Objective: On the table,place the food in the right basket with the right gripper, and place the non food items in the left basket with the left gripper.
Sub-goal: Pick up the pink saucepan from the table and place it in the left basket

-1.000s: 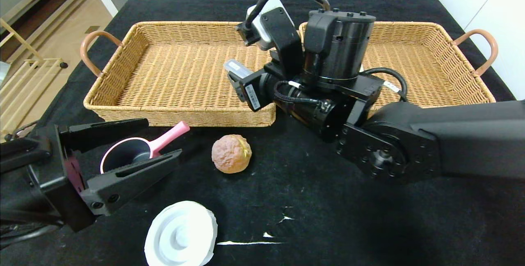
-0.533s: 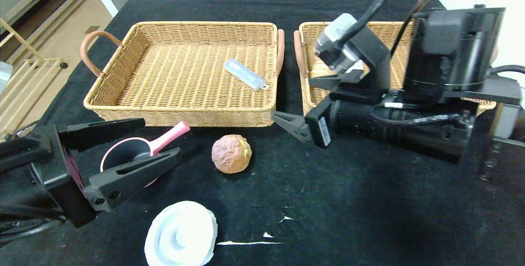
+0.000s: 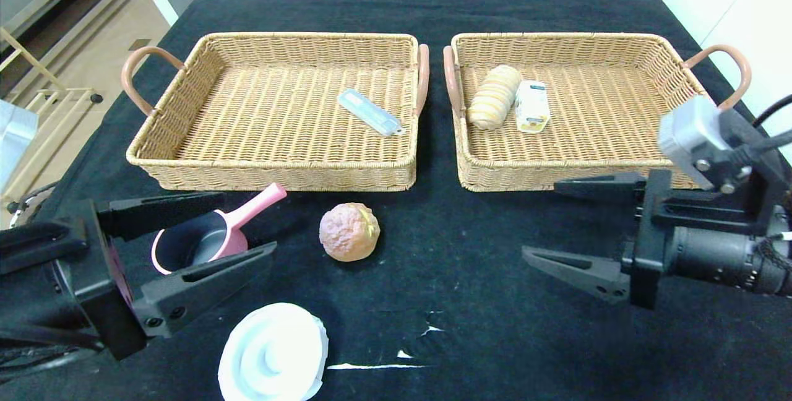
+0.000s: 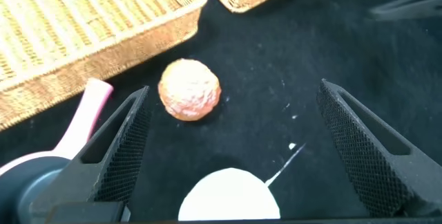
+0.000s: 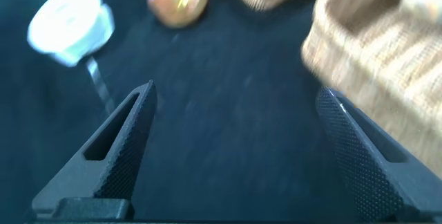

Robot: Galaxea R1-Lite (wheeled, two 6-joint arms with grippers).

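Observation:
On the black table lie a round brownish bun (image 3: 349, 232), a pink-handled small pan (image 3: 204, 237) and a white round lid (image 3: 272, 354). The left basket (image 3: 185, 159) holds a flat grey-blue case (image 3: 369, 112). In the right basket (image 3: 619, 159) are a striped bread roll (image 3: 493, 96) and a small carton (image 3: 533, 106). My left gripper (image 3: 247, 221) hangs open at the front left, above the pan, holding nothing. My right gripper (image 3: 541, 221) is open and empty in front of the right basket, pointing towards the bun. The left wrist view shows the bun (image 4: 190, 89) and the lid (image 4: 228, 196) between the open fingers.
Both baskets have brown handles (image 3: 133, 76) at their ends and stand side by side at the back. White streaks (image 3: 377, 366) mark the cloth near the front. A wooden rack (image 3: 37, 122) stands off the table's left edge.
My right arm has swung back from over the baskets to the front right, its jaws opening a little wider. The roll and carton have come into sight. The left arm barely moved.

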